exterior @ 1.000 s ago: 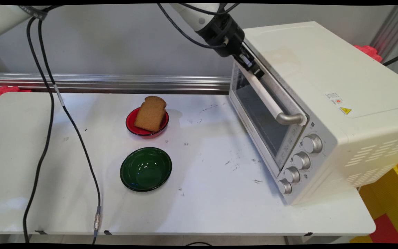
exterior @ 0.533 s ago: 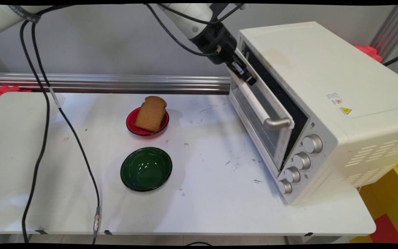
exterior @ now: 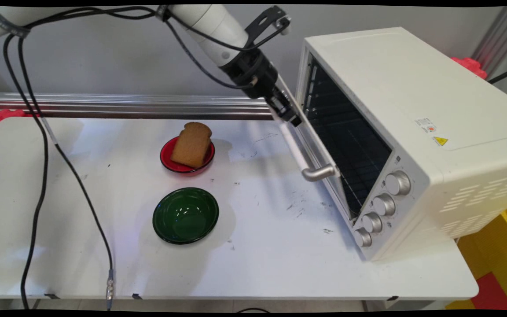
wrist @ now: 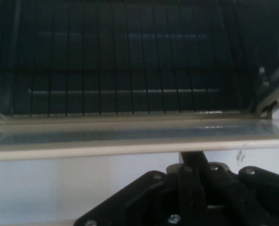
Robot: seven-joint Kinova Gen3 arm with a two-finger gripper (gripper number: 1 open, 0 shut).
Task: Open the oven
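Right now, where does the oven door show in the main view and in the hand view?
Main view: the oven door hangs half open, right of centre, the pincer at its handle.
Hand view: its top edge runs across the middle.
Shared landmark: the wire rack inside, at the hand view's top.

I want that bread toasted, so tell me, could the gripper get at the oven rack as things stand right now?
Probably not yet. The gripper is shut at the door handle, and the oven door hangs only partly open, slanting across the front of the wire rack. The opening above the door looks narrow.
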